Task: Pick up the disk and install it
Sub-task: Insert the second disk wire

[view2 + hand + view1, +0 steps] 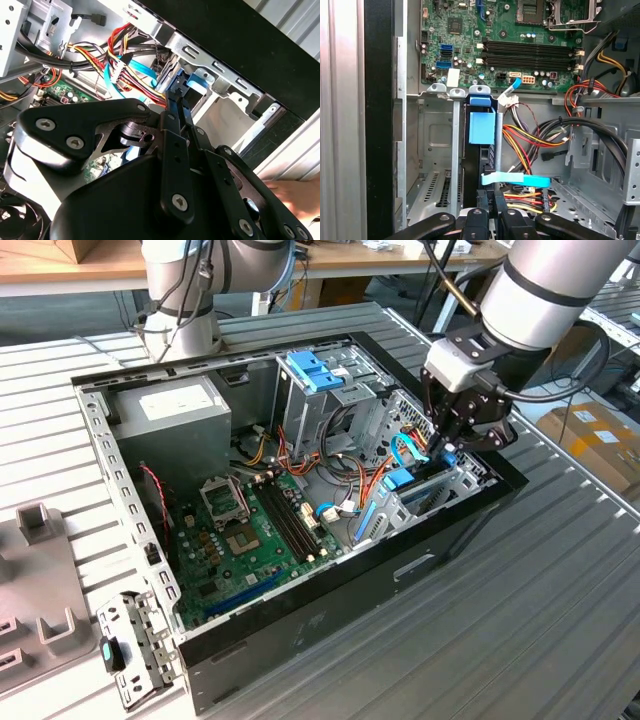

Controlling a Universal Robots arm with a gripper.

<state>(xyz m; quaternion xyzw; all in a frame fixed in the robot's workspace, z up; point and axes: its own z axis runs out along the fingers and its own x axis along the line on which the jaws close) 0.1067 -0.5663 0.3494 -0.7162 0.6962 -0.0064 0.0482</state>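
Observation:
The disk (482,127) stands on edge in the metal drive cage (432,135) at the case's front corner, with its light-blue carrier rail facing the first wrist view. My gripper (492,202) is shut on the disk's near edge, one dark finger on either side of it. In the exterior view my gripper (445,450) reaches down into the same cage (455,485) at the exterior view's right end of the open computer case (330,590). In the second wrist view the fingertips (176,97) pinch the blue carrier (197,80) just inside the bay.
Bundles of red, yellow and orange cables (530,140) and a flat blue ribbon (517,178) lie right beside the cage. The motherboard (250,530), power supply (180,405) and an upper bay with a blue latch (315,370) fill the case. A loose bracket (135,645) lies outside. A cardboard box shows nearby.

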